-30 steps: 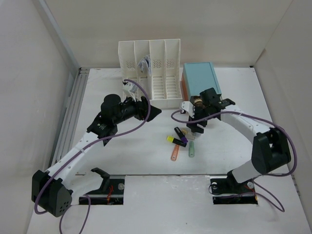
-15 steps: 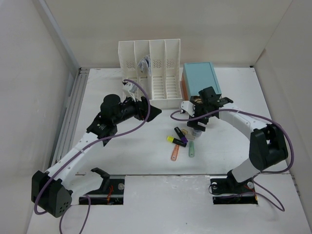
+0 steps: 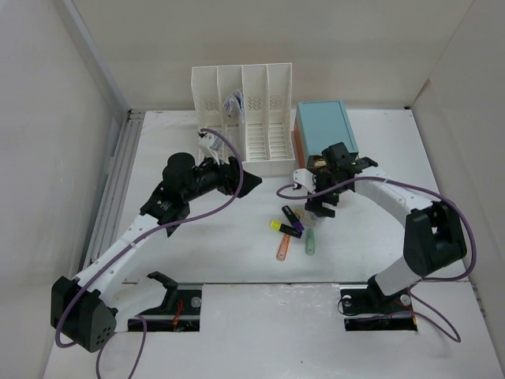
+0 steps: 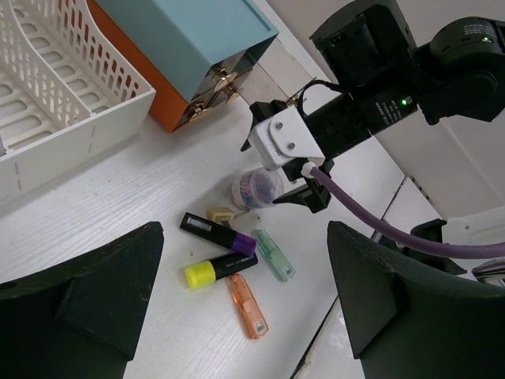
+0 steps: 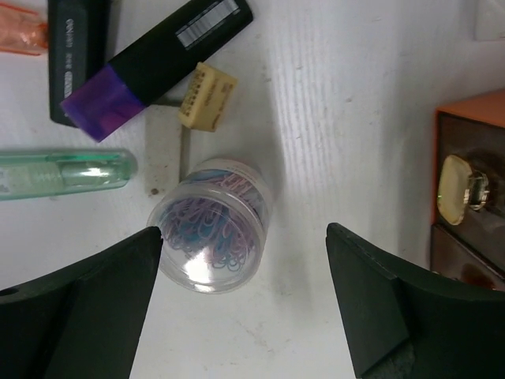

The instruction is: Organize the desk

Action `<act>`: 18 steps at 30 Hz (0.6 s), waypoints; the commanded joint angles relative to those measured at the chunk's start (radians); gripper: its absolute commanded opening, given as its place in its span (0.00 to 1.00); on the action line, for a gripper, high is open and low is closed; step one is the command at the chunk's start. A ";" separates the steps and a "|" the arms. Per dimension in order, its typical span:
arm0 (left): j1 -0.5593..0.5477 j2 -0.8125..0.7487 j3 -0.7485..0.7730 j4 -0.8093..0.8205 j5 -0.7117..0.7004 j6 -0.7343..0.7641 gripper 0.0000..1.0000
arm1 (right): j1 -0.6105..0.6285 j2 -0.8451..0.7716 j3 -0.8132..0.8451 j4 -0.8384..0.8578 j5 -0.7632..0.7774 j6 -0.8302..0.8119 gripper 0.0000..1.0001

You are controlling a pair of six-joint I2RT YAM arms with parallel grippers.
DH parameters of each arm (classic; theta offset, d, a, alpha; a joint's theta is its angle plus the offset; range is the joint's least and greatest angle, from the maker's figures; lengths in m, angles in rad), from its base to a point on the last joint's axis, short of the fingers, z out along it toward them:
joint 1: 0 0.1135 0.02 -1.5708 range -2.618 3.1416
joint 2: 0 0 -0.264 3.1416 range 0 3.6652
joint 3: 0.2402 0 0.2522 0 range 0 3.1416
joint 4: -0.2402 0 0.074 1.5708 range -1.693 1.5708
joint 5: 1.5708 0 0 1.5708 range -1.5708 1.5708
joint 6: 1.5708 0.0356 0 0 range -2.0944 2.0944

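This was a robotics lab test cell staged as an office. A white desk (image 3: pixel 237 257) was boxed in by bare white walls (image 3: pixel 47 158), with a metal rail (image 3: pixel 117 189) along one edge and two cabled arms (image 3: pixel 126 241) bolted at its front. A file rack (image 3: pixel 260 142), drawer box (image 3: pixel 325 126), highlighters (image 3: pixel 286 228) and tub of paper clips (image 5: pixel 211 225) gave the office look.

— On the bench (image 3: pixel 237 260), at the back?
— White slotted file rack (image 3: pixel 264 146), with a teal-topped, orange-sided drawer box (image 3: pixel 325 126) just beside, on the right.
— And nearer the middle?
— Clear tub of paper clips (image 5: pixel 211 225), upright, near the box front. Small beige block (image 5: pixel 207 95) just beside a purple-capped black marker (image 5: pixel 150 63). Close by, clustered: yellow-capped marker (image 4: pixel 219 268), orange pen (image 4: pixel 247 305), green pen (image 4: pixel 274 254), all lying flat.
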 commanded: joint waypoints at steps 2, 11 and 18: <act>-0.007 -0.032 -0.003 0.043 0.023 0.009 0.82 | -0.004 -0.019 -0.018 -0.089 -0.030 -0.043 0.90; -0.007 -0.032 -0.003 0.043 0.023 0.009 0.82 | -0.023 0.047 -0.058 -0.029 0.001 -0.033 0.90; -0.007 -0.023 -0.003 0.043 0.023 0.009 0.82 | -0.001 0.102 -0.038 -0.039 0.001 -0.033 0.89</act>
